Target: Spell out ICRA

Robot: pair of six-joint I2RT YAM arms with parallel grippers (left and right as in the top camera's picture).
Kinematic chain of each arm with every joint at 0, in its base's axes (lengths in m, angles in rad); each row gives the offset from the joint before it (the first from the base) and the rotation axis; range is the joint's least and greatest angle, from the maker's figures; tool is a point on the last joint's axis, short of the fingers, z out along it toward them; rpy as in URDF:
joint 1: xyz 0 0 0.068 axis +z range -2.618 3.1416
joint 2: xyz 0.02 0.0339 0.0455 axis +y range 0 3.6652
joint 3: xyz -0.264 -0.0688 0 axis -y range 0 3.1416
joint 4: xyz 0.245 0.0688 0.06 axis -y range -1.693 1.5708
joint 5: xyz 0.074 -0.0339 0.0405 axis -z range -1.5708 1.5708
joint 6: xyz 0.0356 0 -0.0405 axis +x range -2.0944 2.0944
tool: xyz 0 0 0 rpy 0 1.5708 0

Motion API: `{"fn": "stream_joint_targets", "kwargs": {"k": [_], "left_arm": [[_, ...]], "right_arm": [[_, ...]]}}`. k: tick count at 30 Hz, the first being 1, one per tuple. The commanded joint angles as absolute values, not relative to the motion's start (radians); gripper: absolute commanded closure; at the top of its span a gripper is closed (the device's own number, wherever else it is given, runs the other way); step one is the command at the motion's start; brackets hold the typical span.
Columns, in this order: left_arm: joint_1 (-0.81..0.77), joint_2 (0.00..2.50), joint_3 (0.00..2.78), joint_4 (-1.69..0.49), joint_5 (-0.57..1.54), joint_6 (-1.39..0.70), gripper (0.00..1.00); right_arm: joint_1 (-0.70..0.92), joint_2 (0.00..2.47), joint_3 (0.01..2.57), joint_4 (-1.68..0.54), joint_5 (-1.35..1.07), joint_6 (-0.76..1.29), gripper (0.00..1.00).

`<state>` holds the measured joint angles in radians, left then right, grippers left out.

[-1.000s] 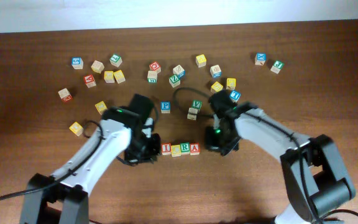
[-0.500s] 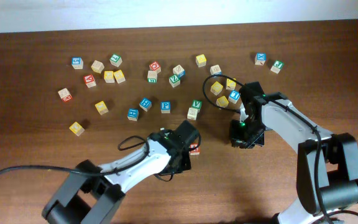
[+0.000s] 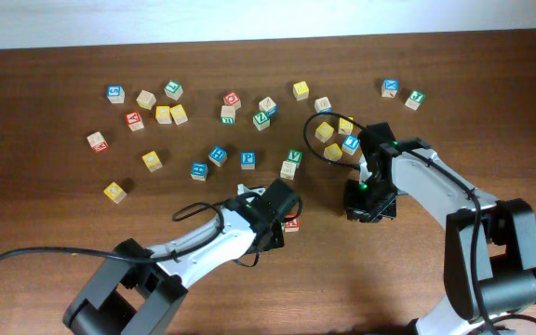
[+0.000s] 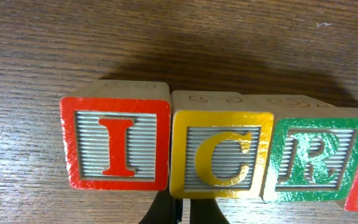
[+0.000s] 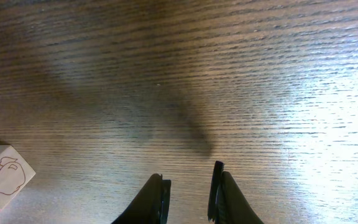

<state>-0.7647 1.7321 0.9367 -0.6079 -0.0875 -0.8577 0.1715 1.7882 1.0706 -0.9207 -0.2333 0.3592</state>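
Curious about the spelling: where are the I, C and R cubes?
I cube (image 4: pixel 115 151): left wrist view, front face.
C cube (image 4: pixel 222 157): left wrist view, front face.
R cube (image 4: pixel 316 159): left wrist view, front face.

A dark brown bench (image 3: pixel 26 186) with fine wood grain fills nearly all of the overhead view. Along its far edge runs a pale, whitish strip (image 3: pixel 249 19); wall or floor, it cannot be told. Bright glare (image 5: pixel 328 124) washes the grain in the right wrist view, and a soft shadow (image 4: pixel 229 68) darkens it in the left.
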Motion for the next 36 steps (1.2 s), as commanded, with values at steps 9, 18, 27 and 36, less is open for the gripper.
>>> {"fn": "stream_joint_targets", "kwargs": {"k": [9, 18, 27, 36], "left_arm": [[-0.765, 1.721, 0.987, -0.682, 0.022, -0.87, 1.0], [-0.779, 1.774, 0.986, -0.537, 0.079, -0.871, 1.0], [-0.778, 1.81, 0.986, -0.561, -0.009, -0.87, 1.0], [-0.778, 1.81, 1.013, -0.65, 0.065, -0.817, 1.0]], "right_arm": [[0.182, 1.789, 1.085, -0.976, -0.239, 0.351, 0.84], [0.143, 1.789, 1.085, -0.966, -0.191, 0.347, 0.79], [0.143, 1.789, 1.085, -0.966, -0.191, 0.347, 0.79], [0.144, 1.789, 1.085, -0.976, -0.199, 0.347, 0.78]]}}
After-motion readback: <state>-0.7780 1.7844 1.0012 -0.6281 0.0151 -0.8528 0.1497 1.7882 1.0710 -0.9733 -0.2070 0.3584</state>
